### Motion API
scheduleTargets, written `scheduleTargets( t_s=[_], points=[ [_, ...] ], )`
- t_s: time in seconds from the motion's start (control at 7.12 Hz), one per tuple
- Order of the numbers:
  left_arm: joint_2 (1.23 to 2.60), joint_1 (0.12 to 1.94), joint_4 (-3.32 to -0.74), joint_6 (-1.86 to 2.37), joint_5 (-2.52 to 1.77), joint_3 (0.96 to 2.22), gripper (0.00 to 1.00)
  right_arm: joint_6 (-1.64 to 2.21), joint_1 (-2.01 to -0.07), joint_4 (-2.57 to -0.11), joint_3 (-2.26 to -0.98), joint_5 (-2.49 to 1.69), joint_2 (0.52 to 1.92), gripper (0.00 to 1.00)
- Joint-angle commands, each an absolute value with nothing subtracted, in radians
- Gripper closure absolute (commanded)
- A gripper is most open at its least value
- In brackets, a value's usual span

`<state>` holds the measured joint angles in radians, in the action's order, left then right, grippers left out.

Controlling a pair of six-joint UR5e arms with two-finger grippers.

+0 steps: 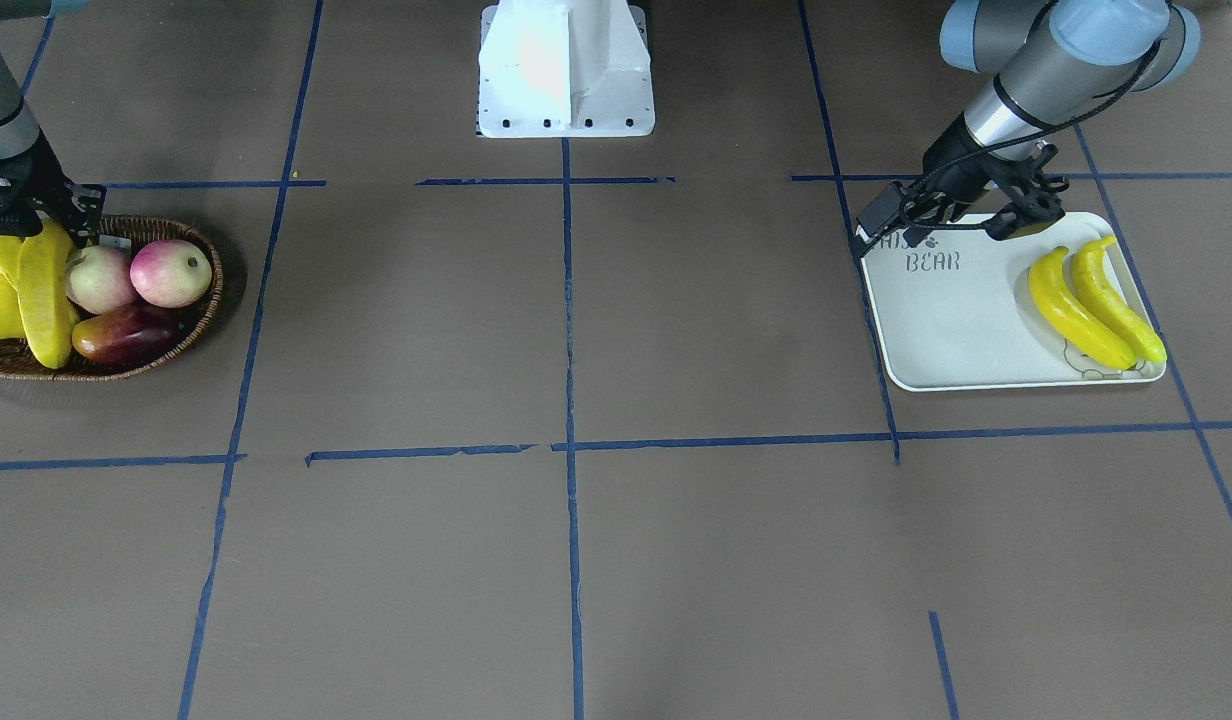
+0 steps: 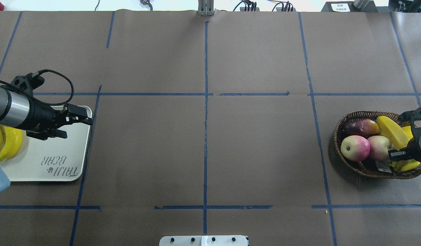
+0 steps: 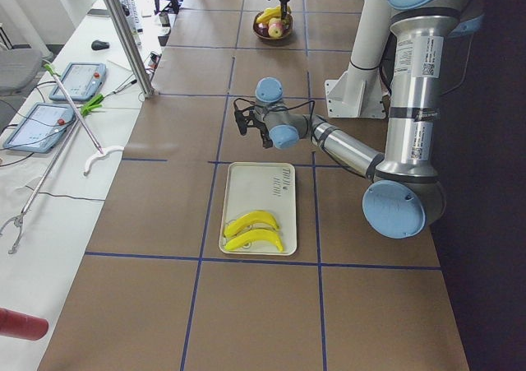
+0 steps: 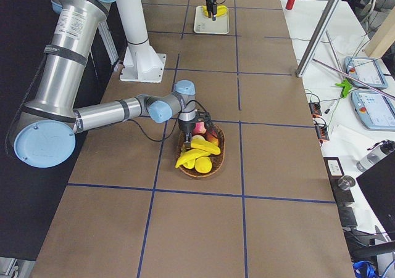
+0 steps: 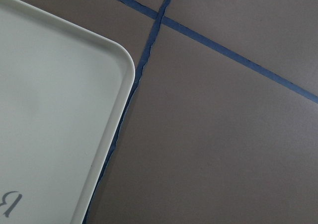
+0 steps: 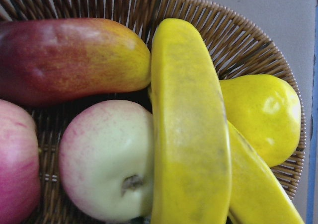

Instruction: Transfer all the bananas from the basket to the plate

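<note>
Two bananas (image 1: 1076, 312) lie side by side at the right end of the plate (image 1: 956, 330), right of frame. The left gripper (image 1: 951, 215) hovers over the plate's upper edge, claw spread wide. At far left, the right gripper (image 1: 36, 212) is down over two more bananas (image 1: 41, 290) in the basket (image 1: 204, 318). I cannot tell whether it grips.

In the overhead view the bananas (image 2: 9, 143) on the plate (image 2: 72, 143) run off the left edge, and the left arm (image 2: 12, 109) covers part of them. The right gripper (image 2: 408, 136) is clipped by the right edge; whether it grips anything in the basket (image 2: 337, 135) cannot be told.
</note>
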<state>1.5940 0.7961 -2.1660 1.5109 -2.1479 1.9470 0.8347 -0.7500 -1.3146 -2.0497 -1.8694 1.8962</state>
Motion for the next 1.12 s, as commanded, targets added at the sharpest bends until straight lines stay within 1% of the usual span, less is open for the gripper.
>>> scheduleTargets(
  t_s=[0.0, 0.14, 0.28, 0.56, 0.7, 0.84, 0.98],
  points=[
    [1.591, 0.796, -2.166, 1.511, -2.148, 1.951, 0.00, 0.834, -0.750, -1.313, -2.052, -1.868, 1.894, 0.79],
    [1.588, 0.798, -2.166, 1.511, -2.148, 1.954, 0.00, 0.834, -0.753, -1.313, -2.063, -1.868, 1.894, 0.83],
    [1.588, 0.798, -2.166, 1.511, -2.149, 1.954, 0.00, 0.834, -0.756, -1.312, -2.095, -1.867, 1.902, 0.83],
    [1.588, 0.798, -2.167, 1.511, -2.148, 1.956, 0.00, 0.833, -0.801, -1.312, -2.207, -1.870, 1.939, 0.92],
    [1.589, 0.796, -2.166, 1.511, -2.148, 1.956, 0.00, 0.834, -0.810, -1.309, -2.241, -1.870, 1.930, 0.93],
    [1.592, 0.796, -2.167, 1.511, -2.148, 1.956, 0.00, 0.838, -0.811, -1.302, -2.278, -1.891, 1.915, 0.99],
    [1.595, 0.796, -2.168, 1.511, -2.149, 1.956, 0.00, 0.839, -0.811, -1.299, -2.287, -1.916, 1.873, 0.99]
  ],
)
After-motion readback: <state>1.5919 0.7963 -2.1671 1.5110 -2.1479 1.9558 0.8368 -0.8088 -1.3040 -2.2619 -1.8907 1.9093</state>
